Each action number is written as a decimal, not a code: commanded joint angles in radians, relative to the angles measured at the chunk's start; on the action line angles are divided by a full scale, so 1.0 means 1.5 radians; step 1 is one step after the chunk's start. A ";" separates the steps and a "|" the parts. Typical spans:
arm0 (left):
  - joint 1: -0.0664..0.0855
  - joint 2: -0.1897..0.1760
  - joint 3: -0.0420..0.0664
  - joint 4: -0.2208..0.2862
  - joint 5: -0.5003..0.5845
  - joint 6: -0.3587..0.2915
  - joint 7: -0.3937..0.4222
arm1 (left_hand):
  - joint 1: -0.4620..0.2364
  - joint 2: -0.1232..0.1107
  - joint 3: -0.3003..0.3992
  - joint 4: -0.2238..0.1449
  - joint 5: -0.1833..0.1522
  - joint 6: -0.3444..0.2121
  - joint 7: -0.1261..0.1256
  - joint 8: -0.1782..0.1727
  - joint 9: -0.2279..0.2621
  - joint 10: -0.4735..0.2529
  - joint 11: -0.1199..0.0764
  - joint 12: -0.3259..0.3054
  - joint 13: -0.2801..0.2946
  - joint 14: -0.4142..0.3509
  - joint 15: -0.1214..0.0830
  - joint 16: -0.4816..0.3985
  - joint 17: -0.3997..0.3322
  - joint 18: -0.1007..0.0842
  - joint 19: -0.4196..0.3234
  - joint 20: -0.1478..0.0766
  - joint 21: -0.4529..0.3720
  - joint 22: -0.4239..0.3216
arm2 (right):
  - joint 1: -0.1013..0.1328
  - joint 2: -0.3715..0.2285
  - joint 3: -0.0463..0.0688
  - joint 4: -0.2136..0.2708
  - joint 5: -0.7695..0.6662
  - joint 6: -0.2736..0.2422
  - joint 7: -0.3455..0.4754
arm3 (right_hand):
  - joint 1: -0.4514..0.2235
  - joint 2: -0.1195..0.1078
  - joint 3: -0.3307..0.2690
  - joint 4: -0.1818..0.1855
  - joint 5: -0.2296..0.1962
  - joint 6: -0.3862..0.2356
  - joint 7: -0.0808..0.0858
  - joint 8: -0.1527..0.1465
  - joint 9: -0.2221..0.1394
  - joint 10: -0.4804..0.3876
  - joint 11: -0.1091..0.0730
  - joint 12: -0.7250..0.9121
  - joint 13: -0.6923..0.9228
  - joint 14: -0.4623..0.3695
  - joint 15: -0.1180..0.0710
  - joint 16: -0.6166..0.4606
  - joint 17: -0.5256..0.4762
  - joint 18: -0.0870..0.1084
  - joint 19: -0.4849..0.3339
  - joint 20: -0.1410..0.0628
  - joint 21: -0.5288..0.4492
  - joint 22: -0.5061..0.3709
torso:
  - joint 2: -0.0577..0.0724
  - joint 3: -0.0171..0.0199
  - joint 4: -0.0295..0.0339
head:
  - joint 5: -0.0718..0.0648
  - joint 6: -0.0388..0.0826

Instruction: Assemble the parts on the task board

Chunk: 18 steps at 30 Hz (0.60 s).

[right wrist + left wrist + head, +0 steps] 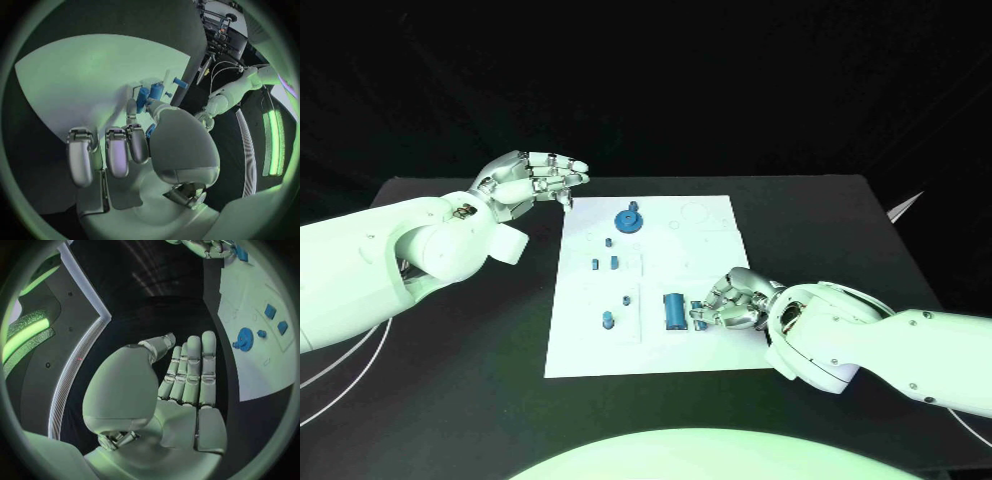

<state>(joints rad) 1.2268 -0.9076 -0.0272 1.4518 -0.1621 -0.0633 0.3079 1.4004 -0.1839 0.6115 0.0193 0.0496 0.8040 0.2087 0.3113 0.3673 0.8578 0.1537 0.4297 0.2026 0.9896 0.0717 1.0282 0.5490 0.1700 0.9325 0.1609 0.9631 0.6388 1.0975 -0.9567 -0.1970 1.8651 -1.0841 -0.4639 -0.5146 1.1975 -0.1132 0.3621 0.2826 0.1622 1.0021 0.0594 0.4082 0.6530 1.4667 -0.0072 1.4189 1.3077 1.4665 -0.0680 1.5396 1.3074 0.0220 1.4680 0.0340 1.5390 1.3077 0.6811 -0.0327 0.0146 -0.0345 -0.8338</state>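
Black worktop [473, 400], dark all over. White board [581, 350] flat in middle of it, long side running away from robot. Thin pale cables [329, 370] trailing across worktop's near left corner.

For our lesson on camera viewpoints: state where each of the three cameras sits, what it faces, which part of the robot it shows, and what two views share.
Head view: on the robot's head, looking down at the task board; left hand and right hand show.
Left wrist view: behind the left hand, its fingers straight, facing the board's edge.
Right wrist view: behind the right hand, at the blue cylinder.
Shared: head and left wrist views show the blue gear.
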 commanded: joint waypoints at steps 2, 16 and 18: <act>0.000 0.000 0.000 0.002 0.004 0.009 0.004 | -0.005 0.001 0.003 0.001 0.002 0.002 0.003 0.003 -0.001 -0.001 -0.002 0.003 -0.001 -0.004 0.000 0.000 -0.001 0.010 -0.002 0.001 0.000 0.000 | -0.002 0.001 -0.002 -0.002 -0.014 0.015 -0.005 | -0.009 0.001 0.005 -0.001 -0.004 0.002 0.001 0.003 0.000 0.014 -0.004 -0.002 0.108 0.060 -0.006 -0.001 0.128 -0.010 0.064 -0.004 -0.003 0.169 | 0.000 -0.0001 0.0002 | -0.001 0.001; 0.000 0.000 0.000 0.002 0.004 0.009 0.004 | -0.005 0.001 0.003 0.001 0.002 0.002 0.003 0.003 -0.001 -0.001 -0.002 0.003 -0.001 -0.004 0.000 0.000 -0.001 0.010 -0.002 0.001 0.000 0.000 | -0.002 0.000 -0.002 -0.003 -0.023 0.018 -0.009 | -0.023 -0.004 0.005 -0.001 -0.011 0.002 0.001 0.007 0.004 0.014 -0.004 -0.003 0.108 0.060 -0.007 -0.002 0.128 -0.010 0.063 -0.005 -0.004 0.169 | 0.000 -0.0002 0.0000 | -0.001 0.001; 0.000 0.000 0.000 0.002 0.004 0.009 0.004 | -0.005 0.001 0.003 0.001 0.002 0.002 0.003 0.003 -0.001 -0.001 -0.002 0.003 -0.001 -0.004 0.000 0.000 -0.001 0.010 -0.002 0.001 0.000 0.000 | -0.002 0.000 -0.002 -0.003 -0.024 0.018 -0.008 | -0.029 -0.007 0.005 -0.001 -0.015 0.002 0.001 0.008 0.006 0.014 -0.004 -0.002 0.108 0.060 -0.007 -0.002 0.128 -0.010 0.063 -0.005 -0.004 0.169 | 0.000 -0.0001 -0.0002 | -0.001 0.001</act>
<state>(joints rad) 1.2268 -0.9087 -0.0272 1.4520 -0.1620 -0.0633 0.3076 1.4004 -0.1839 0.6115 0.0193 0.0496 0.8040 0.2087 0.3113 0.3673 0.8578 0.1537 0.4297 0.2018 0.9896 0.0717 1.0282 0.5490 0.1699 0.9325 0.1610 0.9631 0.6388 1.0956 -0.9575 -0.1989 1.8598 -1.1036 -0.4560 -0.5262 1.1628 -0.1264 0.3649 0.2799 0.1436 1.0022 0.0592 0.4144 0.6609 1.4666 -0.0071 1.4189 1.3077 1.4628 -0.0717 1.5396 1.3073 0.0219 1.4680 0.0340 1.5390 1.3075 0.6811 -0.0327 0.0146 -0.0358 -0.8326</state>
